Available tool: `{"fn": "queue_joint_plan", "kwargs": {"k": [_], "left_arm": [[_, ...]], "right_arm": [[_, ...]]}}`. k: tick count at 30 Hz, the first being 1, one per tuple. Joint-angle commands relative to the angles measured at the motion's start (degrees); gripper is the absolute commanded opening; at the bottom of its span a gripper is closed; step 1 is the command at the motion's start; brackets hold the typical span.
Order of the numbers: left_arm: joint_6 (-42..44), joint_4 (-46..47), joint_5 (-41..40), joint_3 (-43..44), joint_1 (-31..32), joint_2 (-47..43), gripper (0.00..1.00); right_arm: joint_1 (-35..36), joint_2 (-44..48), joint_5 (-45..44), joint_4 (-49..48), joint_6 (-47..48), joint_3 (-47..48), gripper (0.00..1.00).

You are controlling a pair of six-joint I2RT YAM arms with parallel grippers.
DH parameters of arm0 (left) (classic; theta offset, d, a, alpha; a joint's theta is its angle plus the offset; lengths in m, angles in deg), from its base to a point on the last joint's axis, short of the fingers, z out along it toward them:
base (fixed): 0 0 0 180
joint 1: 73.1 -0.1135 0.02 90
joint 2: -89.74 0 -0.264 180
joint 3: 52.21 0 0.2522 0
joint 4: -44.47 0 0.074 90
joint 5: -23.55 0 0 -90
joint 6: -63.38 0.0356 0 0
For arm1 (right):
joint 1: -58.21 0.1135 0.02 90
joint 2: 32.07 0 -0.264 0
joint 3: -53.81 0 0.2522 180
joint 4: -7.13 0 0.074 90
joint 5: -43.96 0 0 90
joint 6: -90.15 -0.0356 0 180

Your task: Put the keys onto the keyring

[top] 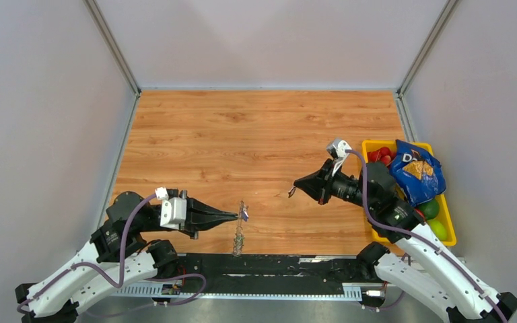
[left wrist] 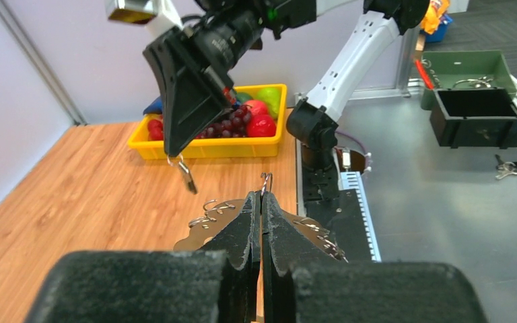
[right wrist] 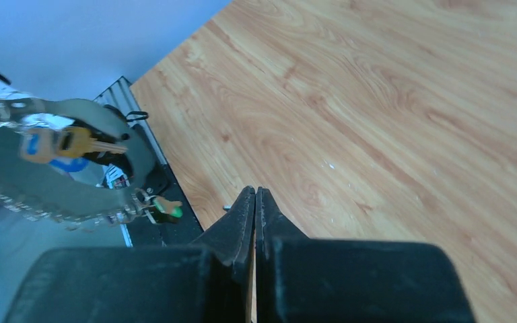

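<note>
My left gripper (top: 241, 216) is shut on the keyring (top: 239, 234), holding it upright on edge high above the table's near edge. In the left wrist view the ring's wire (left wrist: 265, 180) sticks out past the shut tips, and its fringe of metal pieces (left wrist: 210, 208) spreads to both sides. My right gripper (top: 296, 188) is shut on a small key (top: 291, 194), a hand's width right of the ring; the key (left wrist: 187, 177) hangs from its tips. The right wrist view shows the keyring's chain (right wrist: 47, 215), its green tag (right wrist: 169, 210) and a key with a blue head (right wrist: 67, 142) on it.
A yellow bin (top: 448, 222) with fruit and a blue chip bag (top: 415, 171) stands at the table's right edge, beside the right arm. Off the table, the left wrist view shows a green and a black bin (left wrist: 474, 114) and loose keys (left wrist: 511, 168).
</note>
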Motion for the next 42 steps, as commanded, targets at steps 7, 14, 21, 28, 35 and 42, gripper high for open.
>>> {"fn": "queue_joint_plan", "kwargs": {"k": [7,14,21,28,35,42], "left_arm": [[5.3,6.0,-3.4,-1.0,0.1,-1.0,0.00],[4.9,5.5,-2.4,-0.7,0.2,-0.2,0.00],[4.5,1.7,2.7,0.7,0.2,-0.6,0.00],[5.3,-3.5,11.0,3.7,0.1,1.0,0.00],[5.3,-4.0,16.1,4.3,0.1,2.0,0.00],[5.8,-4.7,18.7,4.6,0.2,2.5,0.00]], "right_arm": [[11.0,-4.0,-0.3,-1.3,15.9,12.3,0.00],[28.6,-9.3,-17.3,-3.9,29.1,15.9,0.00],[39.8,-13.3,-26.8,-5.6,40.1,18.3,0.00],[50.7,-14.4,-34.1,-5.6,48.8,19.6,0.00],[57.7,-15.1,-38.1,-4.5,55.8,20.4,0.00],[60.7,-17.1,-38.2,-3.0,57.8,23.0,0.00]]}}
